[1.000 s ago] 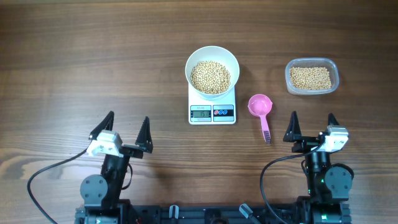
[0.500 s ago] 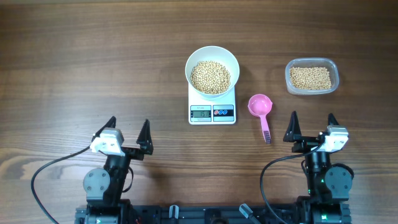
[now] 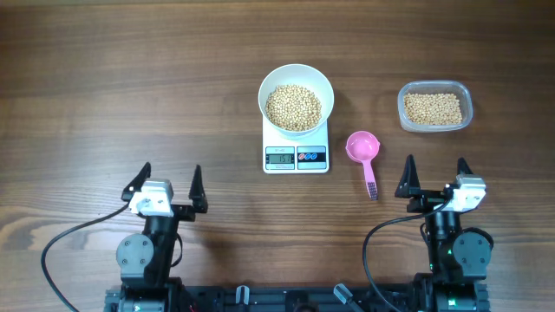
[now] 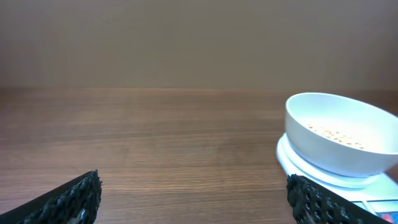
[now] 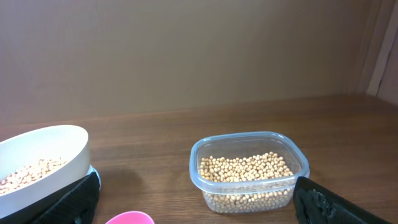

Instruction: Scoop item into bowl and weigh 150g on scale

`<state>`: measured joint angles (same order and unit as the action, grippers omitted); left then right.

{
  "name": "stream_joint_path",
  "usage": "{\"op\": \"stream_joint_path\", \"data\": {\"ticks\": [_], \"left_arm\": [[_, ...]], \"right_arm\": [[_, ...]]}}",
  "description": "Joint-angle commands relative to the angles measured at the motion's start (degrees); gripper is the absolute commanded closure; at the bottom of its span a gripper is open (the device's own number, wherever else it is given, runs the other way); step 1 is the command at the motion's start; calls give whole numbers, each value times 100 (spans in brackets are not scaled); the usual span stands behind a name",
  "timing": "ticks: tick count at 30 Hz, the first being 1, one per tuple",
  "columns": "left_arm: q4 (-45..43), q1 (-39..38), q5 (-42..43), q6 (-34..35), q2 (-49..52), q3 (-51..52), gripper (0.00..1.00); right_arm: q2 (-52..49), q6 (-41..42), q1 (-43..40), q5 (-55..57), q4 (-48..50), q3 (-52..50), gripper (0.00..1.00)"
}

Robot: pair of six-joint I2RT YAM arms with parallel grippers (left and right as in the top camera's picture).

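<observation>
On the scale (image 3: 296, 157) we see the bowl (image 3: 265, 87) of beans (image 3: 293, 107), set there so its load can be weighed, while our left tool (image 3: 170, 168) and right tool (image 3: 435, 161) hang released and empty nearer us than the scale, the pink scoop (image 3: 362, 149) lying just right of it.

The left gripper (image 3: 171, 169) is drawn back toward its base and shifted slightly to its left. The scale (image 3: 296, 159) now lies farther ahead of its fingertips.
</observation>
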<state>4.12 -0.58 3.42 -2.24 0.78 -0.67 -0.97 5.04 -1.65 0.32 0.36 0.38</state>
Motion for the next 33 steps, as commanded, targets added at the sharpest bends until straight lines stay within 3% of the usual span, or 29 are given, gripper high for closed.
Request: {"op": "stream_joint_path", "data": {"ticks": [1,33], "left_arm": [[46,37,-232,-184,-63,35,0],[24,37,-286,9,-61,35,0]], "right_arm": [[76,-55,31,118,11,-9,0],[76,-52,31,118,11,-9,0]]}}
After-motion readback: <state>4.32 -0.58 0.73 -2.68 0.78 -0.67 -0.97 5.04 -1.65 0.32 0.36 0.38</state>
